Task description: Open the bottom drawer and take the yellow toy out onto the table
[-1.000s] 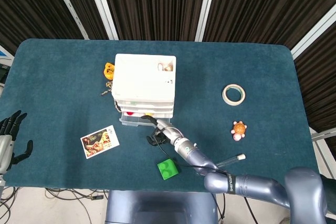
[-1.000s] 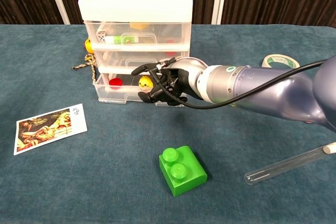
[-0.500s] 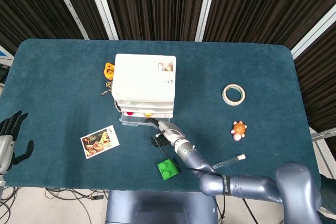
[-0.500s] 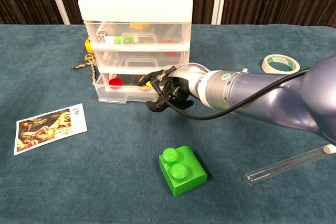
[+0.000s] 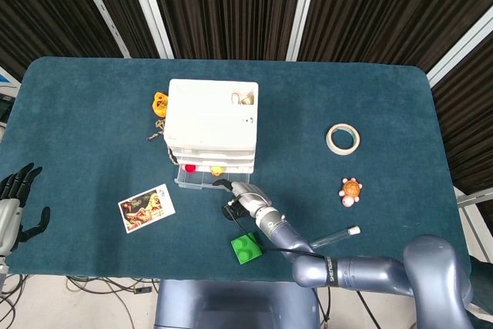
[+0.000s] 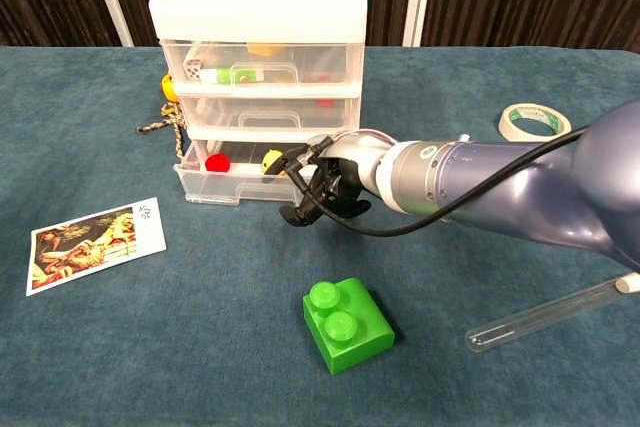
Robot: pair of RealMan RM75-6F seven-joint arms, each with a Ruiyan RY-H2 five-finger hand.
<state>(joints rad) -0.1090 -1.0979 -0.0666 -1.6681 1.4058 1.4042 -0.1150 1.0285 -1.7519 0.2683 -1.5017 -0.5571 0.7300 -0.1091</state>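
Table (image 5: 400,113) covered in dark teal, carpet-like cloth, corners rounded. Behind the table's far edge hung a dark brown ribbed curtain (image 5: 223,5), crossed by slanting white bars (image 5: 304,9). More such bars stood off the table's right end. Below the table's near edge, pale floor with loose cables (image 5: 100,284). Light was even, shadows on the table soft.

table (image 5: 92,113) — blue cloth | on it: drawer unit (image 5: 212,117), card (image 5: 146,208), green brick (image 5: 246,248), tape roll (image 5: 342,139), turtle toy (image 5: 350,190), tube (image 5: 339,234)
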